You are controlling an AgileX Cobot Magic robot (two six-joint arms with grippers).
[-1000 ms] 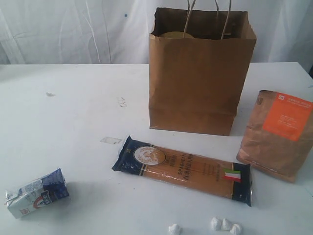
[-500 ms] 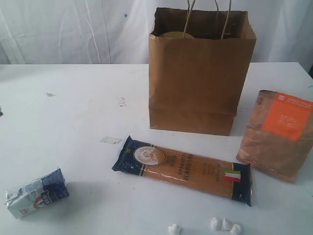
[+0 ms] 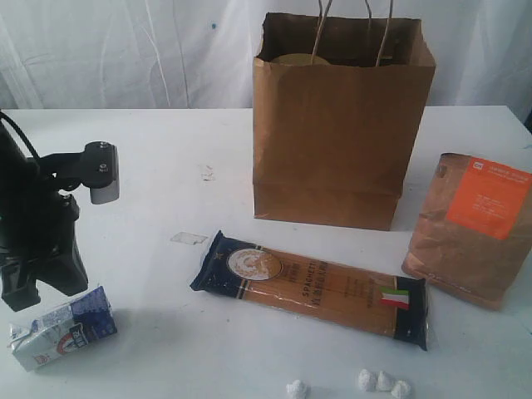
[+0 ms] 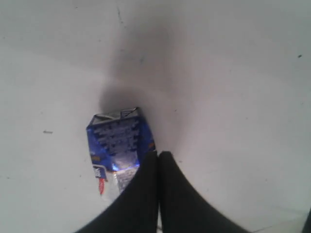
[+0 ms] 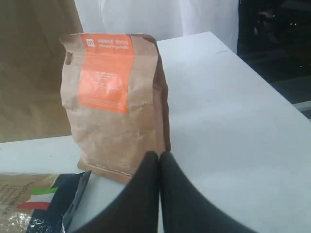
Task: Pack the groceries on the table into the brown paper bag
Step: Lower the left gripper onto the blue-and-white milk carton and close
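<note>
The brown paper bag stands upright at the back of the table, and a gold lid shows inside its mouth. In front of it lies the long dark-blue spaghetti packet. The brown pouch with an orange label stands at the right. The small blue-white carton lies at the front left. My left arm hangs just above that carton. My left gripper is shut and empty beside the carton. My right gripper is shut and empty, close to the pouch.
Small white foam lumps lie at the front edge, and a flat paper scrap lies left of the spaghetti. A white curtain hangs behind the table. The table's right edge drops off beyond the pouch.
My left arm has come in from the left edge and now hangs over the carton. Nothing on the table has moved.
</note>
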